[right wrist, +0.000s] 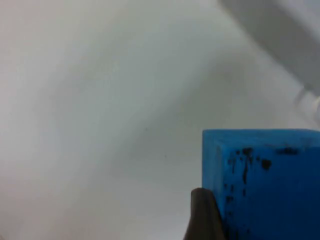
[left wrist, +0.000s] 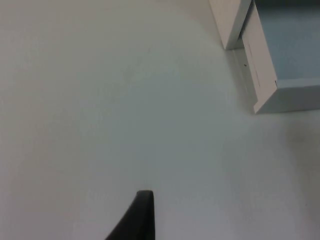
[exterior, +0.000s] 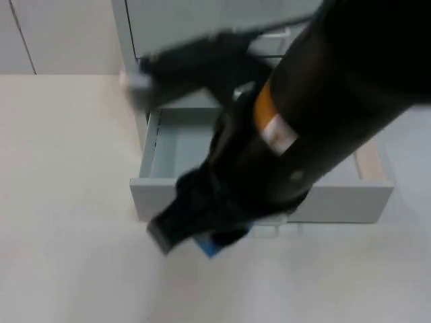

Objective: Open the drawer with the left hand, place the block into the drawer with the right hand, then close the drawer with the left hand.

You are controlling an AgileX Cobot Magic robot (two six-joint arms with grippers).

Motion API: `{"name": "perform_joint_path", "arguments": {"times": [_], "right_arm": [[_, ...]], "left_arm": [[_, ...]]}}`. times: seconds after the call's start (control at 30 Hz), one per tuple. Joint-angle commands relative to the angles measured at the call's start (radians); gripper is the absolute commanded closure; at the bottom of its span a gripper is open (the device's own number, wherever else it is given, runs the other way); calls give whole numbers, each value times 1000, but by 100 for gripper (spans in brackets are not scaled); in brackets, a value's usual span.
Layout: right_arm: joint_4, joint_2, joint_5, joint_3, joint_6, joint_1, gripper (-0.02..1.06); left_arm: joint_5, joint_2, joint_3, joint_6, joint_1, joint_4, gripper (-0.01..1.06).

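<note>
The grey drawer (exterior: 149, 176) of the cabinet (exterior: 195, 23) stands pulled open, its inside pale blue. My right arm reaches down across it, and my right gripper (exterior: 192, 225) hangs just in front of the drawer's front panel, shut on a blue block (exterior: 207, 247) that peeks out below it. In the right wrist view the blue block (right wrist: 265, 185), speckled with dark marks, sits tight against a black fingertip (right wrist: 202, 215) above the white table. The left wrist view has one black fingertip (left wrist: 142, 215) over bare table, with the open drawer (left wrist: 280, 95) off to its side.
The cabinet's corner (left wrist: 230, 25) and the drawer's side wall (left wrist: 257, 65) stand beside the left gripper's stretch of white table (left wrist: 125, 100). A dark blurred shape (exterior: 195, 57) crosses the cabinet front above the drawer. White table (exterior: 67, 202) spreads to the left and front.
</note>
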Motion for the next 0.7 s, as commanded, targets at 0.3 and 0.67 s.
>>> {"name": "perform_joint_path", "arguments": {"times": [0.3,0.67], "right_arm": [[-181,-252,35,168,141,1,105],[-448,-268,38,208,453,-82,105]], "left_arm": [[-18,-6,2,-8,6,6,0],[-18,-6,2,-8,6,6,0]]}}
